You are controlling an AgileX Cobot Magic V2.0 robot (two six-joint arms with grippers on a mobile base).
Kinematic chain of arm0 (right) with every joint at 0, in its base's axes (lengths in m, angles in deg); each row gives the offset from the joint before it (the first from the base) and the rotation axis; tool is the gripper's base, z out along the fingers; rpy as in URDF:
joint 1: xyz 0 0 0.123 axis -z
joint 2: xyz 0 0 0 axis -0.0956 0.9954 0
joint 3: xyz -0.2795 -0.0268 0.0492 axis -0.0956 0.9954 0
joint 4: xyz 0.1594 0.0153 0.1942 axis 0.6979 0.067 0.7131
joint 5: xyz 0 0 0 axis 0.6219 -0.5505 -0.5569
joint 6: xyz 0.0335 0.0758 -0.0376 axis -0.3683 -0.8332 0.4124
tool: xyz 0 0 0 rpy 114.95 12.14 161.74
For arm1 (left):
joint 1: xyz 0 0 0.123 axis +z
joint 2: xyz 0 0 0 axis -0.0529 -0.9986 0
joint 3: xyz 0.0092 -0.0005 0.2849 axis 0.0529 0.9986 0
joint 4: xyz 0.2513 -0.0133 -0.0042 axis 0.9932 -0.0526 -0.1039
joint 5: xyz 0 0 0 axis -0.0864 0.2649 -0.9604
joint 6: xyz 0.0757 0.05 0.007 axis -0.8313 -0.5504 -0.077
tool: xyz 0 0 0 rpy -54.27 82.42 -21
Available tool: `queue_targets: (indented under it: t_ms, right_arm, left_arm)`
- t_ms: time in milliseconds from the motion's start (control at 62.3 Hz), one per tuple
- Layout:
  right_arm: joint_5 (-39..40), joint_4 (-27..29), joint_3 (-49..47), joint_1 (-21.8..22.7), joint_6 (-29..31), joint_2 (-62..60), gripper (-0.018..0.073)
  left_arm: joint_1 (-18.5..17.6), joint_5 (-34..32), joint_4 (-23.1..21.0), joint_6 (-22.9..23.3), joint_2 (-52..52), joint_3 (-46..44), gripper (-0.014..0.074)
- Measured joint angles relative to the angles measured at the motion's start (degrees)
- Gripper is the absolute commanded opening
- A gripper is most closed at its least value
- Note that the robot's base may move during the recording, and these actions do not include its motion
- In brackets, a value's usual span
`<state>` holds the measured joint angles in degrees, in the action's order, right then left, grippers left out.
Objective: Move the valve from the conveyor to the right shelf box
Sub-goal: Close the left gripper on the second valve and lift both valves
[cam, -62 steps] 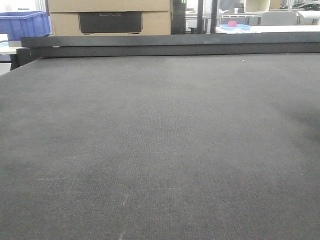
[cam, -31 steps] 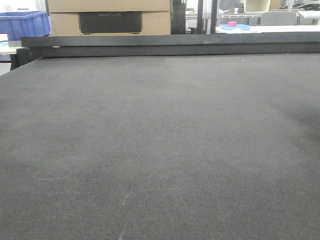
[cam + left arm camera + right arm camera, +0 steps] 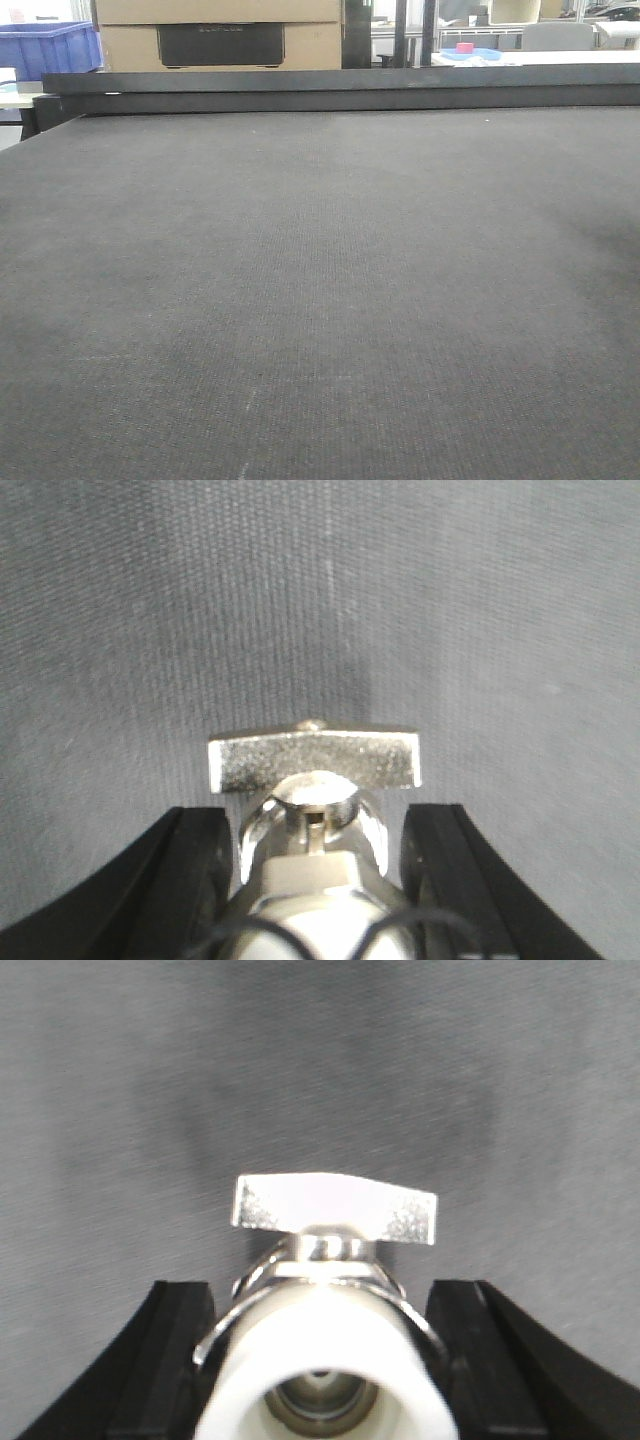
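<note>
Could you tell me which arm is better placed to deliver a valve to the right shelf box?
Right, probably: right end effector holds white-ended valve, left end effector holds steel valve, equally ready; only side favours right. Box unseen.

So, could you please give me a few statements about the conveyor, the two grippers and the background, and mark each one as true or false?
1. In the front view, no valve lies on the conveyor. True.
2. The left gripper has nothing between its fingers. False: a silver valve sits between them.
3. The white-ended valve sits between the fingers of the right gripper. True.
4. The bin behind the conveyor at the far left is red. False: it is blue.
5. Both valves have a round wheel handle. False: each has a flat bar handle lying crosswise.
</note>
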<state>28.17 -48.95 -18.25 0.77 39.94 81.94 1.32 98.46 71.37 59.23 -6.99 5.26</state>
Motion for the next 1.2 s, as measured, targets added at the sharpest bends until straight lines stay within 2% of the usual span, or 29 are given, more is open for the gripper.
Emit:
queue_targets:
  t_ms: [353,497,658,802,1027,1203]
  right_arm:
    - [9.09,0.42,0.0,0.0,0.0,-13.59,-0.0167]
    - [15.36,0.42,0.0,0.0,0.0,-18.74,-0.0167]
    - [21.93,0.42,1.43,0.0,0.0,-23.93,-0.0167]
    - [25.53,0.42,4.76,0.0,0.0,-28.04,-0.0167]
    - [27.71,0.42,11.58,0.0,0.0,-35.82,-0.0167]
    - [27.19,0.42,13.54,0.0,0.0,-39.56,-0.0167]
  left_arm:
    - [0.0,-7.76,-1.2,0.0,14.62,0.41,-0.0111]
    - [0.0,-14.0,-4.92,0.0,20.07,2.68,-0.0111]
    - [0.0,-20.56,-10.16,-2.86,26.41,7.55,-0.0111]
    - [0.0,-25.0,-11.42,-3.91,32.73,13.35,-0.0111]
    - [0.0,-26.89,-11.54,-4.35,43.51,21.99,-0.0111]
    - [0.0,-26.55,-11.63,-4.41,49.65,24.37,-0.0111]
